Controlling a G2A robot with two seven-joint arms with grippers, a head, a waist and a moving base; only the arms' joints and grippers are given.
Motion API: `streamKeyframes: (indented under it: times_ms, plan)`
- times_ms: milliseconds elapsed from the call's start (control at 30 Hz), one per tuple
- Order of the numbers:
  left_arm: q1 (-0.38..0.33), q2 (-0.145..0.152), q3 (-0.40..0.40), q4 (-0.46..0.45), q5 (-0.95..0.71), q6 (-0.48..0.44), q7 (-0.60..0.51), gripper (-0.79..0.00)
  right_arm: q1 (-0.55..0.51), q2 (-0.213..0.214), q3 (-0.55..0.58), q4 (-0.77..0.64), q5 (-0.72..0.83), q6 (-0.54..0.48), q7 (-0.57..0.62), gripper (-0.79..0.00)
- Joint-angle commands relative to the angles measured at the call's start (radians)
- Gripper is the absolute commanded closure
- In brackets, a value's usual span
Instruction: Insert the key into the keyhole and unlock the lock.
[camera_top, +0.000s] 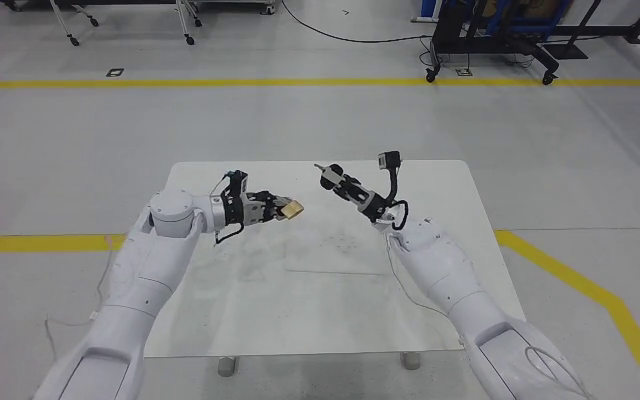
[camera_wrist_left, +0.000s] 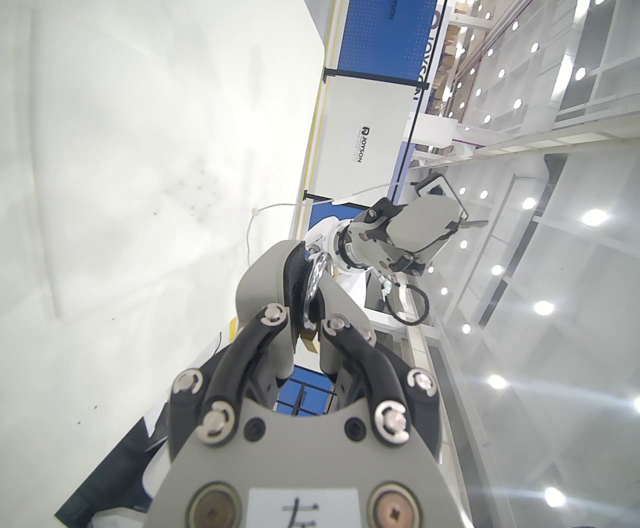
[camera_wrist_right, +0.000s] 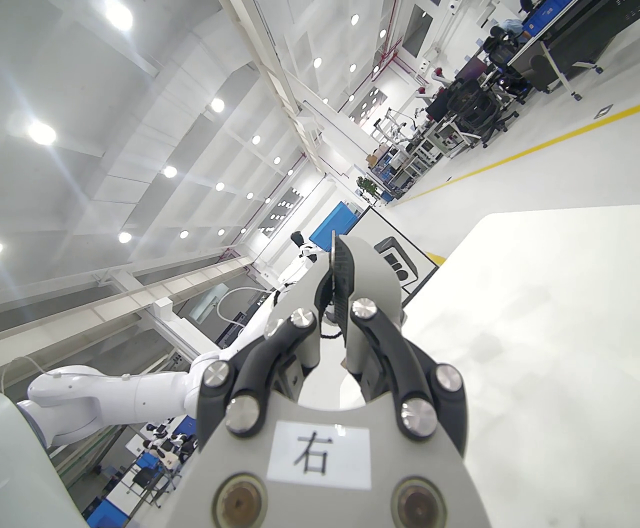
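A brass padlock (camera_top: 291, 209) is held above the white table (camera_top: 440, 290) by my left gripper (camera_top: 274, 208), which is shut on it. In the left wrist view the silver shackle (camera_wrist_left: 318, 272) sits between the pads, and a bit of the brass body (camera_wrist_left: 310, 343) shows lower down. My right gripper (camera_top: 331, 179) hovers a short way to the right of the lock and farther back, shut on a small metal key (camera_top: 318, 167). In the right wrist view the key (camera_wrist_right: 332, 248) is edge-on between the fingers. Key and lock are apart.
A faint pale rectangular mat (camera_top: 335, 248) lies on the table under the two grippers. From the left wrist, the other arm's gripper (camera_wrist_left: 425, 232) shows with the key (camera_wrist_left: 472, 225) sticking out. Yellow floor lines and wheeled frames (camera_top: 490, 40) lie beyond the table.
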Motion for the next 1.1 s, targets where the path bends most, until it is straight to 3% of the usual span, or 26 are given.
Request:
streamKeyframes:
  times_ms: [0,200,567,733,1067]
  plan:
    - [-0.039,-0.016,0.025,0.054,-0.039,-0.003,-0.002,0.0,-0.011,0.004,0.007,-0.026,-0.017,0.026,-0.008,0.0]
    - [-0.115,-0.052,0.067,0.184,-0.103,-0.046,0.039,0.0,-0.04,0.013,0.026,-0.079,-0.03,0.089,-0.026,0.0]
    - [-0.115,-0.052,0.067,0.184,-0.103,-0.046,0.039,0.0,-0.045,0.014,0.028,-0.089,-0.017,0.101,-0.015,0.0]
    - [-0.097,-0.051,0.066,0.102,-0.075,-0.088,0.1,0.0,-0.057,0.014,0.029,-0.113,-0.018,0.12,-0.024,0.0]
    - [-0.07,-0.043,0.026,0.073,-0.102,-0.064,0.145,0.0,-0.177,0.028,0.064,-0.315,0.237,0.472,0.125,0.0]
